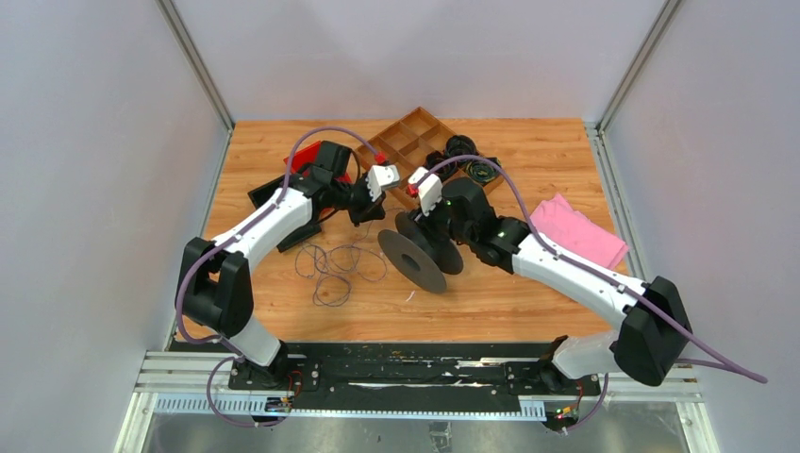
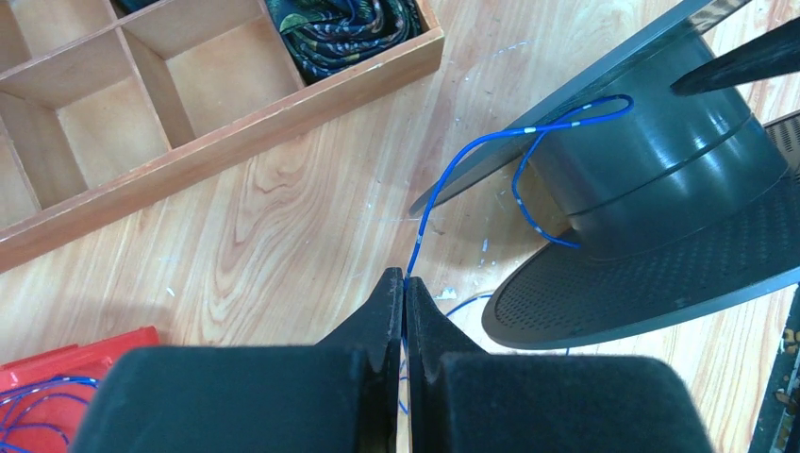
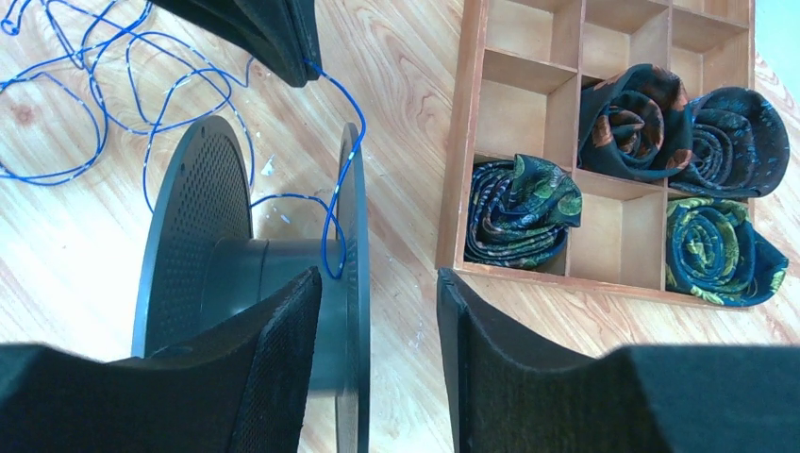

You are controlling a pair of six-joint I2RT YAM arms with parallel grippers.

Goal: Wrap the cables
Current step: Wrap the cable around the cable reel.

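The cable is a very thin wire, blue in the wrist views; its loose loops point(image 1: 330, 269) lie on the wood left of the dark grey spool point(image 1: 420, 253). My left gripper point(image 2: 406, 278) is shut on the cable point(image 2: 472, 156), which runs from its tips up over the spool's flange and down to the hub point(image 2: 660, 160). In the right wrist view the cable point(image 3: 325, 226) hooks over the flange point(image 3: 354, 283). My right gripper point(image 3: 378, 276) straddles that flange, one finger between the spool's discs and one outside, with a gap showing on the outer side.
A wooden compartment tray point(image 1: 406, 142) stands behind the spool, with rolled patterned fabric point(image 3: 524, 208) in some cells. A pink cloth point(image 1: 577, 231) lies at the right. A red box point(image 1: 302, 160) and black parts sit at the back left.
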